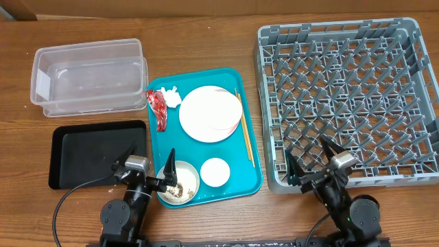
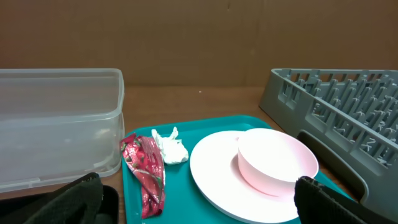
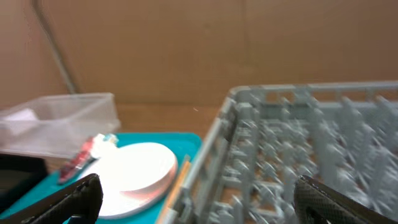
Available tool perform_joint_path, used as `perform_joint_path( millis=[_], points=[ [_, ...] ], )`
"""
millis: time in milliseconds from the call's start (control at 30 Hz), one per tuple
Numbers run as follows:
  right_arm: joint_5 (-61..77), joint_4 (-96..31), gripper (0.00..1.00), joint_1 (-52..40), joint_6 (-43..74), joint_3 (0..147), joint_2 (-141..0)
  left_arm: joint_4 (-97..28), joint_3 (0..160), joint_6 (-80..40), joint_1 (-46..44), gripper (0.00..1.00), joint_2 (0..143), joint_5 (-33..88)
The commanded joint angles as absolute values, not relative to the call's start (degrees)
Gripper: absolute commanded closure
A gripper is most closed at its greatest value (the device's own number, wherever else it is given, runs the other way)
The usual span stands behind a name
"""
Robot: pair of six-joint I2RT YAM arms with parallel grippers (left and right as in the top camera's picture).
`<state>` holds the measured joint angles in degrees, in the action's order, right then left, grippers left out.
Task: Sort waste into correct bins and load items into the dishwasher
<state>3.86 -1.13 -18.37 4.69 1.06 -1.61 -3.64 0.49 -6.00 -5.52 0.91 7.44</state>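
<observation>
One white label (image 1: 41,84) on clear tub (image 1: 89,74)

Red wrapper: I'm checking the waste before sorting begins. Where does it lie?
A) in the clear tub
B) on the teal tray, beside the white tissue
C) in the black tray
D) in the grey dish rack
B: the red wrapper lies on the teal tray, left of the plate, with the white tissue right beside it.
</observation>
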Motion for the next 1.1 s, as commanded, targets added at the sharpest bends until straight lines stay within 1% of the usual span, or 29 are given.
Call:
perform_joint_path(
  millis=[0, 167, 367, 600, 667, 767, 800, 833, 933, 1000, 1067],
  points=[
    [15.22, 4.56, 0.0, -18.02, 4.75, 0.49, -1.37, -3.81, 0.27, -6.44, -5.5, 0.0, 0.47, 7.07],
    [16.82, 6.85, 0.0, -18.04, 4.75, 0.6, -1.37, -3.81, 0.27, -6.44, -5.5, 0.0, 0.49, 7.07],
    [12.43, -5.63, 0.0, -18.02, 4.71, 3.11, -1.37, -3.81, 0.27, -6.44, -5.5, 0.0, 0.49, 7.05],
    [11.38, -11.6, 0.0, -18.02, 4.73, 5.45, -1.37, -1.76, 0.27, -5.85, -5.5, 0.0, 0.49, 5.13],
    [9.93, -14.26, 0.0, -18.02, 4.73, 7.14, -1.37, -2.46, 0.27, -6.39, -5.54, 0.0, 0.49, 6.31],
    [4.51, -21.93, 0.0, -18.02, 4.73, 12.23, -1.37, -2.24, 0.27, -6.5, -5.63, 0.0, 0.49, 10.55],
    [3.57, -23.92, 0.0, -18.02, 4.73, 14.04, -1.37, -0.12, 0.27, -6.5, -5.65, 0.0, 0.49, 13.65],
    [1.72, -27.59, 0.0, -18.02, 4.71, 17.91, -1.83, 5.06, 0.27, -6.96, -5.65, 0.0, 0.49, 20.18],
    [0.03, -32.49, 0.0, -18.02, 4.73, 24.32, -4.36, 14.26, 0.49, -9.74, -5.65, 0.0, 0.49, 28.51],
    [0.08, -36.01, 0.0, -18.04, 4.75, 28.95, -7.05, 16.51, 1.89, -11.86, -5.65, 0.0, 0.49, 30.37],
    [0.08, -39.9, 0.0, -18.04, 4.75, 34.04, -10.63, 15.27, 5.3, -13.8, -5.65, 0.0, 0.58, 30.52]
  ],
)
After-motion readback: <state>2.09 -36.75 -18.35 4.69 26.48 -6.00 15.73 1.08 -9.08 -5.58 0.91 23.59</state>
